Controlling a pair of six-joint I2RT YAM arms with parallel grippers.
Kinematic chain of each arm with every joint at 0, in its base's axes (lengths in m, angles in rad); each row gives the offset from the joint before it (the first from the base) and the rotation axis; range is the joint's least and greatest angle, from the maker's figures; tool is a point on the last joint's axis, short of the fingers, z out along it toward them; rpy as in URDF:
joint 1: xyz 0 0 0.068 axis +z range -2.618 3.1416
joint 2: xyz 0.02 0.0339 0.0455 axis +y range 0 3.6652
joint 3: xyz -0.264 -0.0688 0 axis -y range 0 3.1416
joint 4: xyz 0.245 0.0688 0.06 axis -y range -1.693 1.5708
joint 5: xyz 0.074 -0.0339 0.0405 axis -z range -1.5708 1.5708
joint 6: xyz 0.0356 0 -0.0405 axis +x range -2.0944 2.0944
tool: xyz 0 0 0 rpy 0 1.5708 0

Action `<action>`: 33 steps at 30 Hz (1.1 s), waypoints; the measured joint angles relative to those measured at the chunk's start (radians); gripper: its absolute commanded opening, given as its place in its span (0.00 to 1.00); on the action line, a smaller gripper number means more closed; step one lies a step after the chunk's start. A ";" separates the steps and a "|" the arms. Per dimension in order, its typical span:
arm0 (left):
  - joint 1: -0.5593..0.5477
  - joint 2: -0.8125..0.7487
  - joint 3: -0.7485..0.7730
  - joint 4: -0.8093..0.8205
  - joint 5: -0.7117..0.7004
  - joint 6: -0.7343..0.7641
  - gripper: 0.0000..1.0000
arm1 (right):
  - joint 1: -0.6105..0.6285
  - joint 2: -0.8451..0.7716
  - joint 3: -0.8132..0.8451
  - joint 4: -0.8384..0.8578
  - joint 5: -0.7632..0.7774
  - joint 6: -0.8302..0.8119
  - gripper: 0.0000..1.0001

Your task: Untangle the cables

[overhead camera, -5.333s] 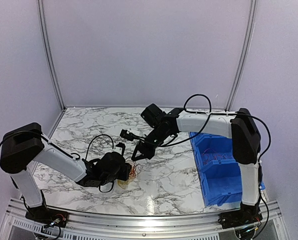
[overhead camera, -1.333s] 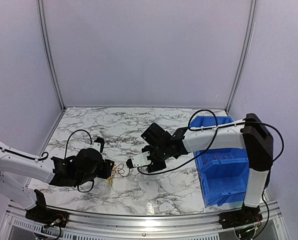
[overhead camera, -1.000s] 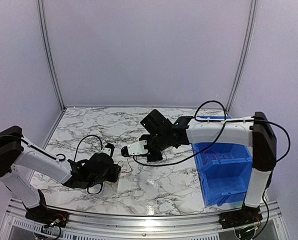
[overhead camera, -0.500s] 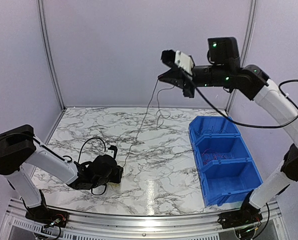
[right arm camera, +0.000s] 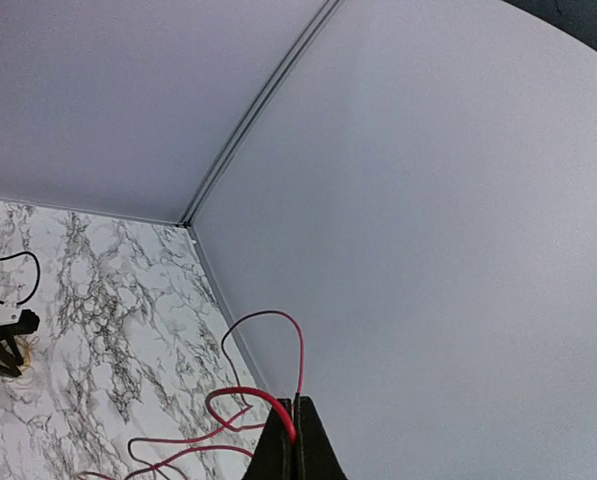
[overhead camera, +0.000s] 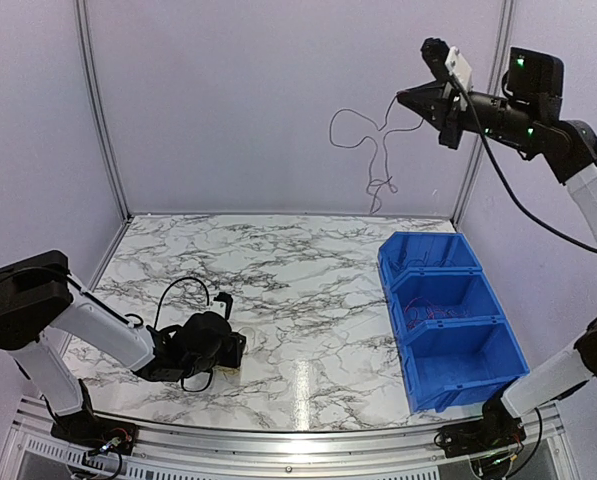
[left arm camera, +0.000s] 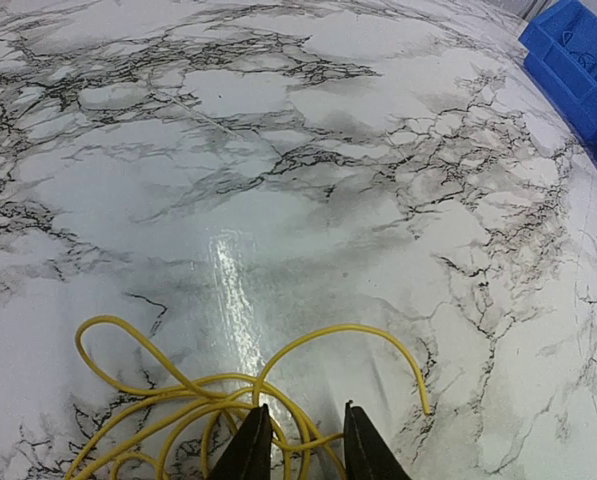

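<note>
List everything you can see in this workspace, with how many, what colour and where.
table: one, white marble with dark veins, under everything
blue bin: one, blue, three compartments, right side of the table
thin wires: a few, reddish, in the bin's middle compartment; count unclear
yellow cable: one visible, yellow, looped on the table at front left
red cable: one, red, dangling high in the air at far right
left gripper: one, black, fingers straddling yellow strands; grip unclear
right gripper: one, black, raised high, shut on the red cable
</note>
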 measured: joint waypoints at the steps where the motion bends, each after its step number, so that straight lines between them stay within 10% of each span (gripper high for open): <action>1: 0.000 -0.001 -0.003 0.004 0.000 0.000 0.27 | -0.024 -0.007 0.006 0.004 -0.001 0.005 0.00; 33: 0.000 -0.049 0.023 -0.087 -0.017 0.055 0.40 | -0.291 -0.441 -0.656 0.009 0.118 -0.057 0.00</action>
